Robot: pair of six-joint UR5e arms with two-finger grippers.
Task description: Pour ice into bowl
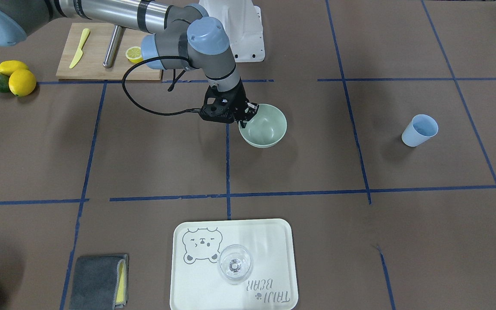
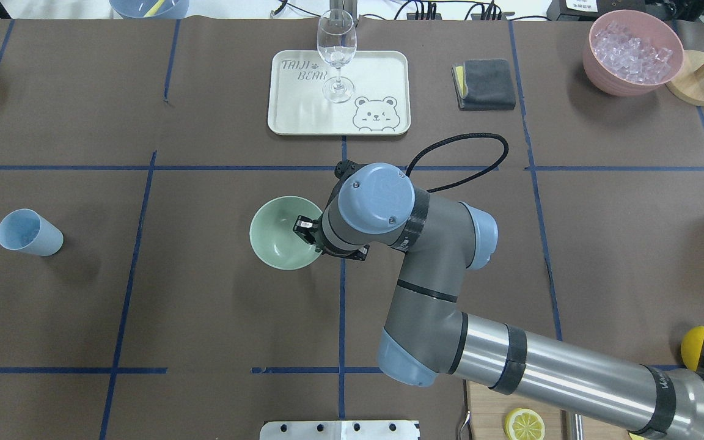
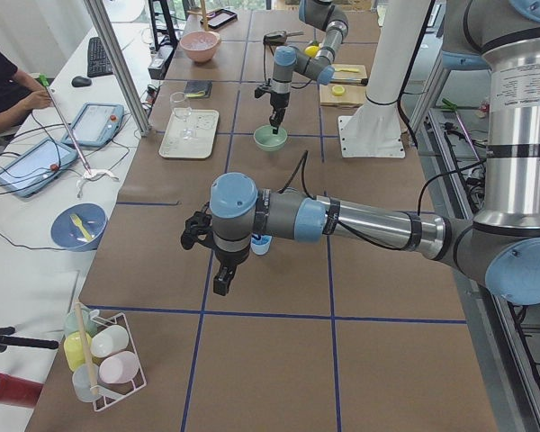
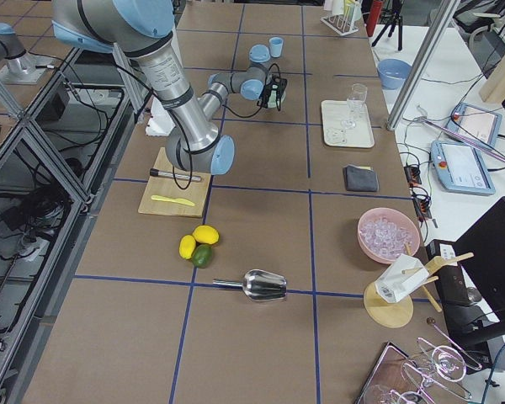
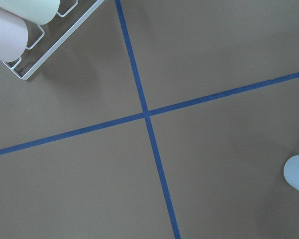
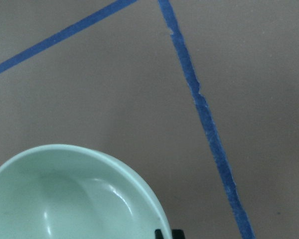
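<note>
The right pincer (image 2: 306, 227) seemed closed on the right rim of the bowl (image 2: 275, 244); the ice (image 2: 630, 46) lay far right, well apart, in the pink container (image 2: 602, 76).

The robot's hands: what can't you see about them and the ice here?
Right hand: at the bowl rim; overhead, its wrist covers most of it, so pinching or not is unclear.
Left hand: left side view only, too small to tell open or shut.
Ice: front view's edge cuts off its pink container.
</note>
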